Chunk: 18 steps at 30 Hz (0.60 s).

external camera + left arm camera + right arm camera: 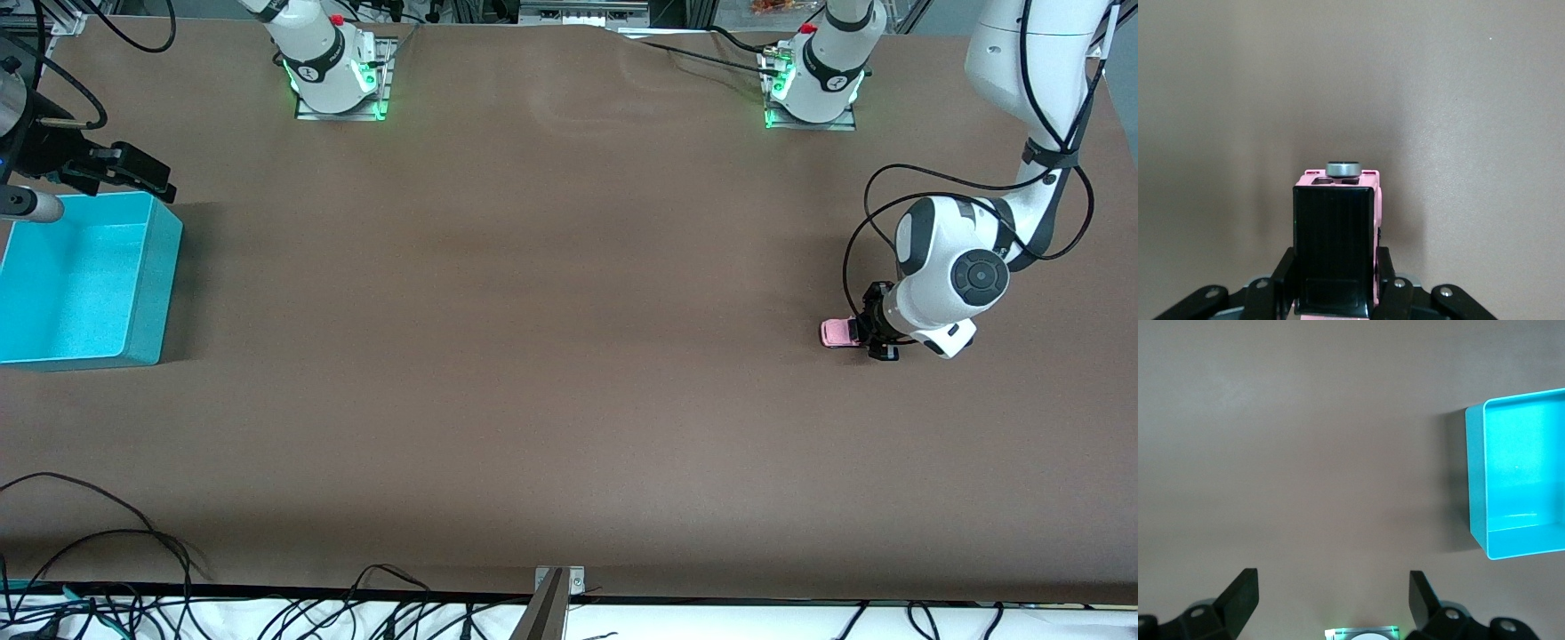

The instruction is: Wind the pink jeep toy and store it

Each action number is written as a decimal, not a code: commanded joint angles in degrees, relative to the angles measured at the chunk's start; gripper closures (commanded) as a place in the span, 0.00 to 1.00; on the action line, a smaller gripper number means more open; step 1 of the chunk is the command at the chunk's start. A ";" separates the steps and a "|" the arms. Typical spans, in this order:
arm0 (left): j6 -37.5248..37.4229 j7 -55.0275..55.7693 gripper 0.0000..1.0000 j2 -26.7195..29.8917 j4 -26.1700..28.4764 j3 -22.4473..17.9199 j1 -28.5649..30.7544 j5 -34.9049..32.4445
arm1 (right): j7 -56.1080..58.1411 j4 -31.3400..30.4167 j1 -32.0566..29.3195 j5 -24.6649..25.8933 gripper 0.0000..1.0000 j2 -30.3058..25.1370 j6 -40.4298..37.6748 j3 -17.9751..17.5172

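Hands first: we see the left hand (867, 336) down at the bench (551, 356), squeezed shut on the pink jeep toy (836, 332), and in the left wrist view its two fingers (1390, 283) press on both sides of the toy's black back end. The little car (1336, 253) sits out in front of the left arm's base, about halfway between the robots' edge and the front camera's edge. We see the right hand (133, 173) waiting with its fingers (1239, 595) spread wide apart, up over bare bench beside the turquoise bin (153, 293) at the right arm's end of the bench.
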<state>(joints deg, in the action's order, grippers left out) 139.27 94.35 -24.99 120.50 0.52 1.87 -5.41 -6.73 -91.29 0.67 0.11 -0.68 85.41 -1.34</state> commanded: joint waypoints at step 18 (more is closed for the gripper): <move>3.99 1.01 0.84 -3.13 -0.71 0.71 6.30 -4.78 | 0.23 1.02 -0.15 -0.81 0.00 -0.19 -0.95 0.28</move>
<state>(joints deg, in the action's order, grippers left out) 140.64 94.29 -25.20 120.50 0.61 7.12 -8.17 -6.74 -91.29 0.67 0.11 -0.69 85.41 -1.29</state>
